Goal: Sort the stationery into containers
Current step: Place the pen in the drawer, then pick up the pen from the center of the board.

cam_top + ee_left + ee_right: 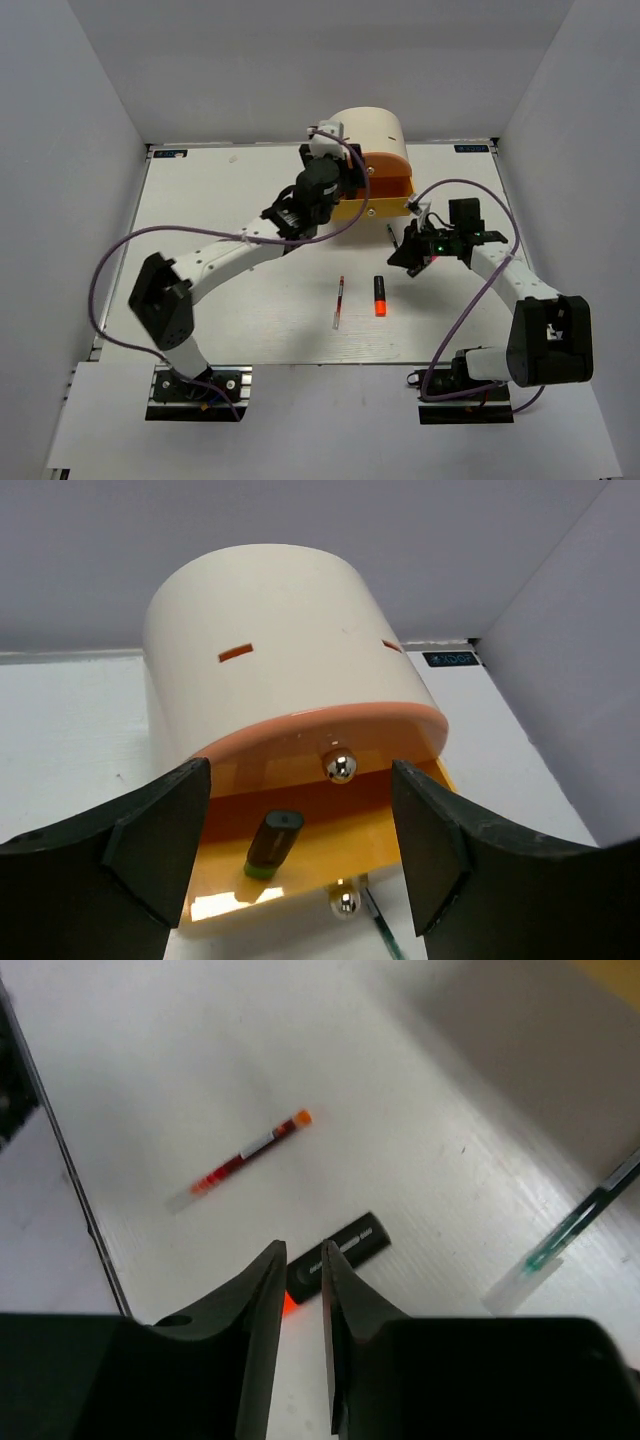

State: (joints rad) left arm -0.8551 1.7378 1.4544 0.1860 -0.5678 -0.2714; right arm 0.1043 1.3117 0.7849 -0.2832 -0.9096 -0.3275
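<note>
Green-ended highlighter (273, 845) lies in the yellow drawer (352, 842) ahead of the wide-spread left gripper (300, 780).

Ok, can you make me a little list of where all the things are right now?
Drawer unit: cream, yellow drawer pulled open
In the drawer: green highlighter
Left gripper: wide open, empty, facing the drawers
Right gripper: open a crack, empty, aimed at the orange highlighter
Loose on the table: red pen, orange highlighter, dark pen
</note>
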